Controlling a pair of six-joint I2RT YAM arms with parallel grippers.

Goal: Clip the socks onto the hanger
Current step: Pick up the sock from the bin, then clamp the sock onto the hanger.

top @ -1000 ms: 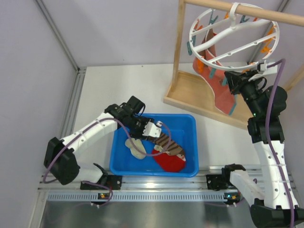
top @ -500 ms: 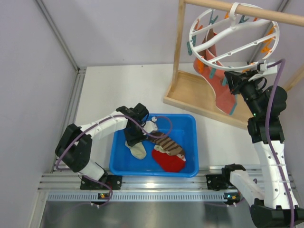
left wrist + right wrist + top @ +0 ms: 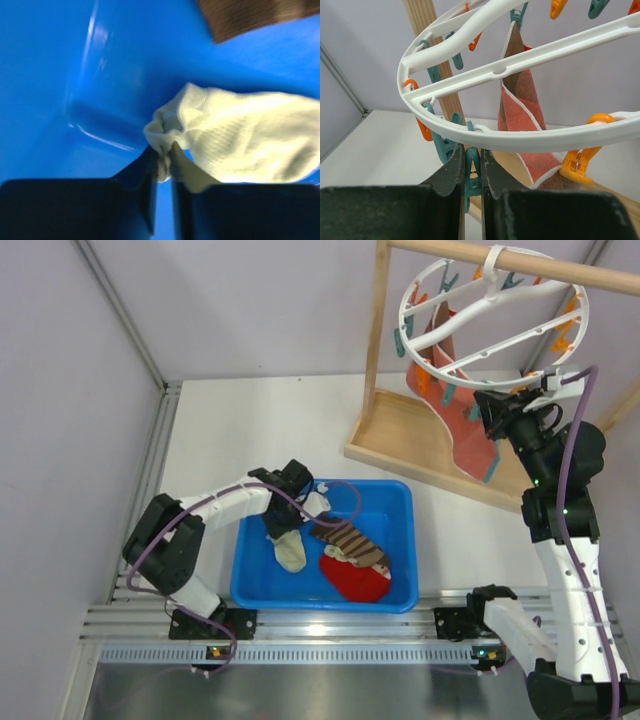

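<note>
A cream sock lies in the blue bin, at its left side. My left gripper is down in the bin and shut on the sock's cuff; the rest of the sock spreads to the right. The second cream sock is not distinguishable. The white ring hanger hangs from the wooden rod with orange and teal pegs. My right gripper is under the ring's near rim, shut on a teal peg.
A brown striped sock and a red sock lie in the bin's right half. A salmon-red cloth hangs from the hanger over the wooden frame's base. An orange peg hangs right of my right gripper.
My left arm swung down and left from above the striped sock into the bin's left side and closed on the cream sock. The right arm has not moved.
</note>
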